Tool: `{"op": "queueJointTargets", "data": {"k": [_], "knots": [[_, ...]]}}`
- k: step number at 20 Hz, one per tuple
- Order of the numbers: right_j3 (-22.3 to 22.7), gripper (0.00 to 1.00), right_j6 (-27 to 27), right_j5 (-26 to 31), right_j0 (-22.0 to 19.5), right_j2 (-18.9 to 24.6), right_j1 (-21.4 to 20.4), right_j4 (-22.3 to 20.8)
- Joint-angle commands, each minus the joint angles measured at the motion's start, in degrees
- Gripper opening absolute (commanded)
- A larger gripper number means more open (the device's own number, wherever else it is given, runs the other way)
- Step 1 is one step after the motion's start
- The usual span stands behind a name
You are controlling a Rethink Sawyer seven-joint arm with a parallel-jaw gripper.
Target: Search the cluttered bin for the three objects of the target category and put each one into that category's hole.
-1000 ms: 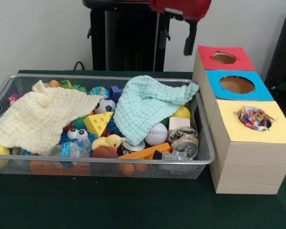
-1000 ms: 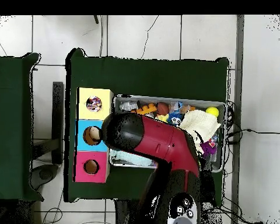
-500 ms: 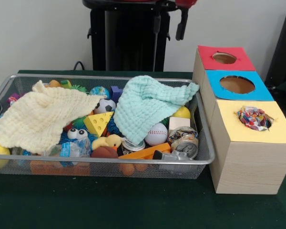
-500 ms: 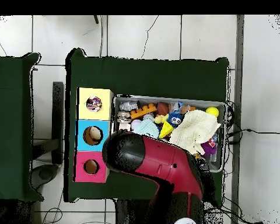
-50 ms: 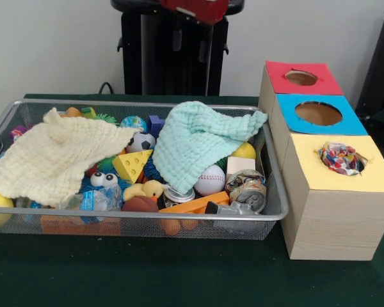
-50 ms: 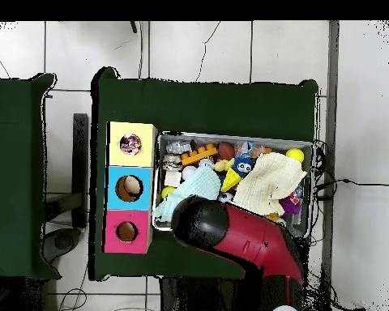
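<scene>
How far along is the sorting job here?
One crumpled colourful item sits in the yellow hole; the blue hole and red hole look empty. Nothing seems in hand: the arm is raised above the bin, whose clutter and two cloths remain to search.

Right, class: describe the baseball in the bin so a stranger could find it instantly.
Start at the wire bin and find the mint-green cloth. Just below its lower edge sits the baseball, white with red stitching, unlike the black-patched soccer ball further left.
</scene>
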Motion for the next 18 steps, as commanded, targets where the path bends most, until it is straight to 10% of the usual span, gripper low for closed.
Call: {"op": "queueJointTargets", "data": {"k": [1,18], "knots": [[6.7,1.0,-4.6,-5.1,-5.7,6.6,2.3,-4.4],[1.3,1.0,-1.9,-11.7,-12.0,10.0,11.4,-10.3]]}}
